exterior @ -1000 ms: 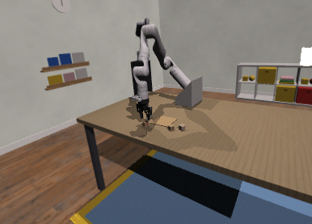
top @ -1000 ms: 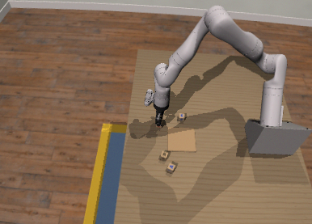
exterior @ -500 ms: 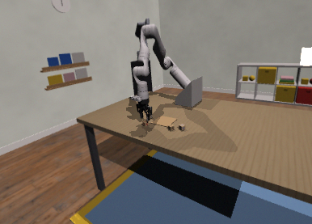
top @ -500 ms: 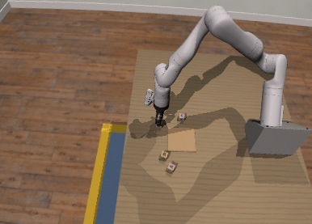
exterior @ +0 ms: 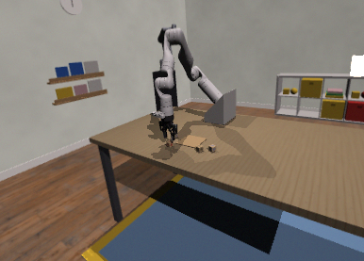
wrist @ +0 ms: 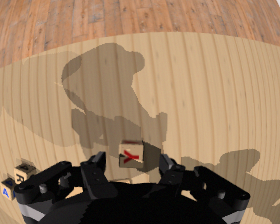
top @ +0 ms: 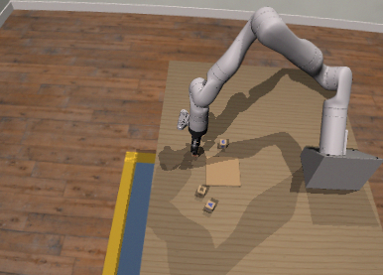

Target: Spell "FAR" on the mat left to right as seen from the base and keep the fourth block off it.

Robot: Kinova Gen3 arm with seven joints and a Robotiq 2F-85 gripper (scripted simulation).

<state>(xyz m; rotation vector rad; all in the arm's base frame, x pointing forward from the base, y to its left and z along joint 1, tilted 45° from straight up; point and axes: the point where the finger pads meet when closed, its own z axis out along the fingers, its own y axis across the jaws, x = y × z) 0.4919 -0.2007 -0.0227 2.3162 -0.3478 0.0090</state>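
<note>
My gripper (top: 196, 150) points down at the table, to the left of the tan mat (top: 223, 172). In the wrist view its fingers stand partly open on either side of a small block with a red letter (wrist: 133, 155), which rests on the table; the fingers do not press on it. A block with a blue letter (top: 223, 142) lies just beyond the mat's far edge. Two more blocks (top: 201, 191) (top: 210, 206) lie on the table in front of the mat. No block is on the mat. The red letter is a Y.
The robot's grey base (top: 342, 168) stands at the right of the table. The table's left edge is close to the gripper, with a blue and yellow floor mat (top: 131, 215) below it. Shelves with boxes (exterior: 325, 96) stand far off.
</note>
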